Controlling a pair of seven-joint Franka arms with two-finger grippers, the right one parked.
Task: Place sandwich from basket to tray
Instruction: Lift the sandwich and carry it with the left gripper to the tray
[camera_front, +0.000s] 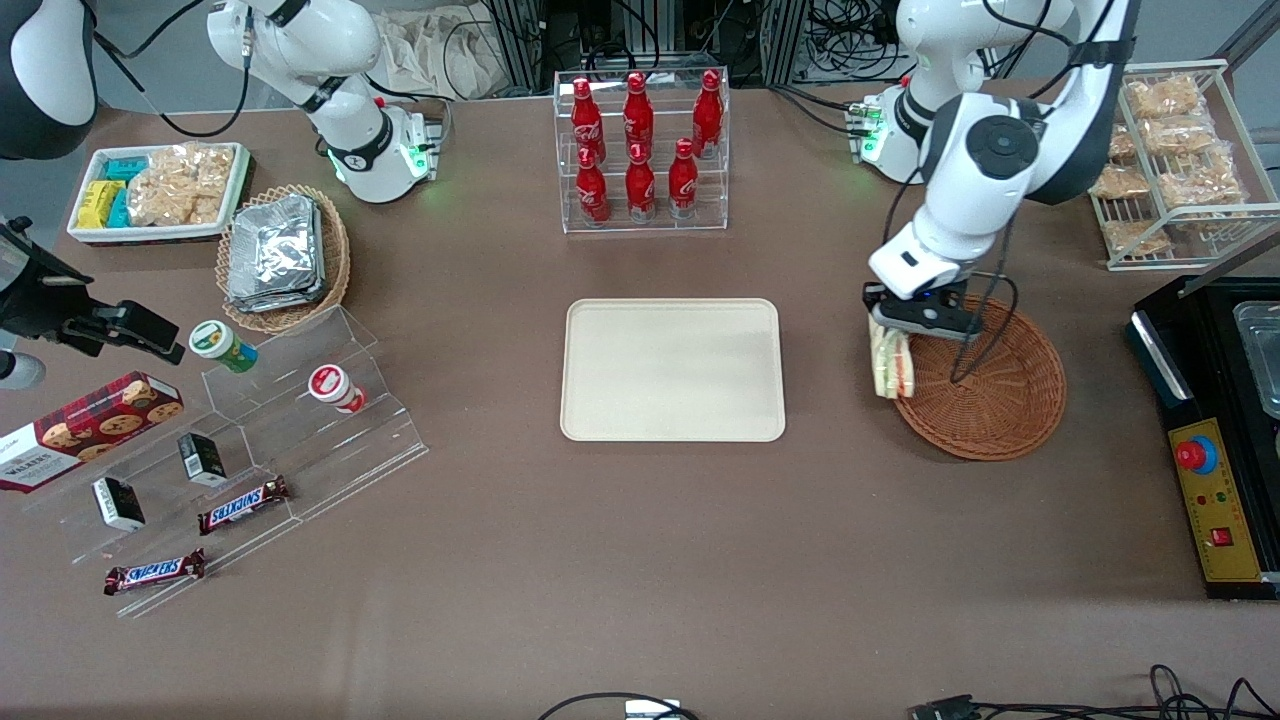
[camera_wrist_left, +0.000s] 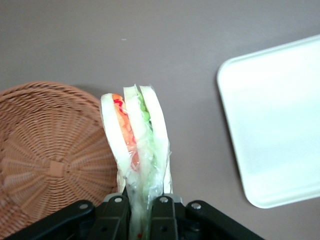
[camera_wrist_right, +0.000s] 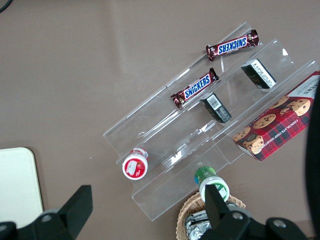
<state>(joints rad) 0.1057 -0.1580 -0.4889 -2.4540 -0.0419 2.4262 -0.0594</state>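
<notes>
My gripper (camera_front: 893, 345) hangs above the rim of the round brown wicker basket (camera_front: 1000, 395), at the edge nearest the tray. It is shut on the sandwich (camera_front: 890, 362), a clear-wrapped wedge of pale bread with orange, red and green layers. In the left wrist view the sandwich (camera_wrist_left: 135, 142) sticks out from between the black fingers (camera_wrist_left: 164, 215), with the basket (camera_wrist_left: 45, 150) on one side and the tray (camera_wrist_left: 277, 120) on the other. The beige tray (camera_front: 672, 368) lies flat at the table's middle, with nothing on it.
A clear rack of red bottles (camera_front: 640, 150) stands farther from the front camera than the tray. A wire rack of snack bags (camera_front: 1175, 160) and a black box with a red button (camera_front: 1215, 440) sit at the working arm's end. Foil packs, snack bars and acrylic steps (camera_front: 290, 440) lie toward the parked arm's end.
</notes>
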